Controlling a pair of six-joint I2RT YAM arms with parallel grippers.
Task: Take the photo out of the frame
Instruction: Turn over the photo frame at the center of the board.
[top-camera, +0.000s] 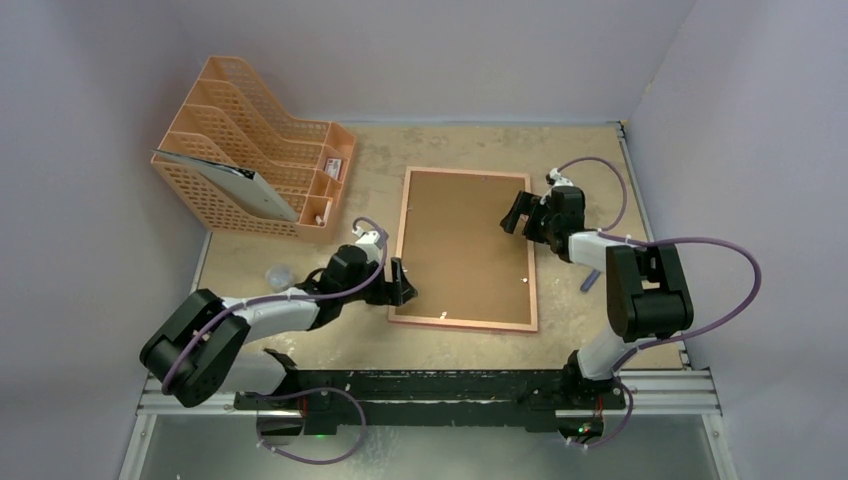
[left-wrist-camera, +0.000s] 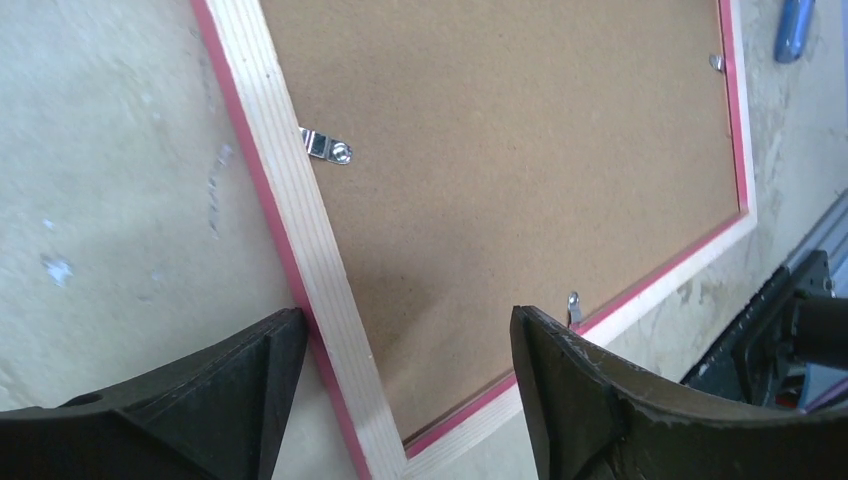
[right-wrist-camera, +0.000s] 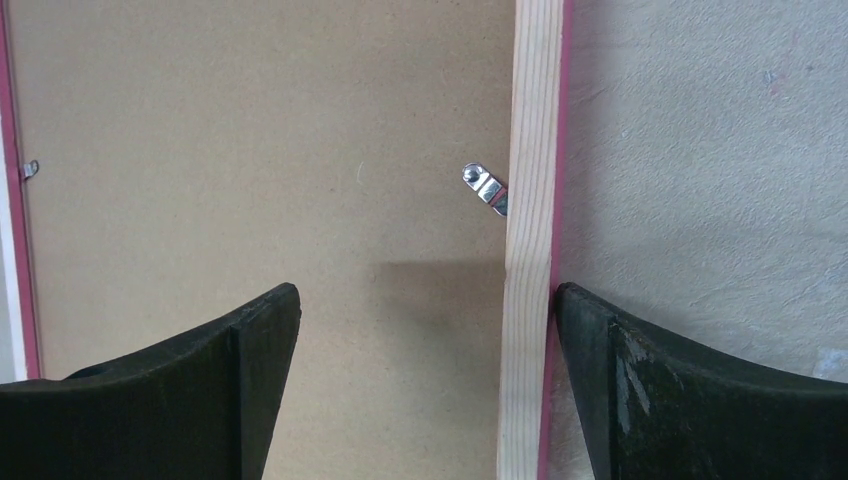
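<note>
frame flat mid-table, file rack far left

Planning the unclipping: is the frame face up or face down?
Face down: on the frame, the brown backing board and a metal clip face up; photo hidden.

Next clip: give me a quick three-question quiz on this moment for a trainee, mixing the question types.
1. True or false: the frame lies with its brown backing board facing up.
2. Multiple choice: the left claw is A) shut on a metal clip, B) open, with the frame's wooden rail between its fingers, C) shut and empty.
3. Fill the gap: in the top view, the orange mesh file rack stands to the ____ of the frame.

Key: 1 true; 2 B; 3 left.
</note>
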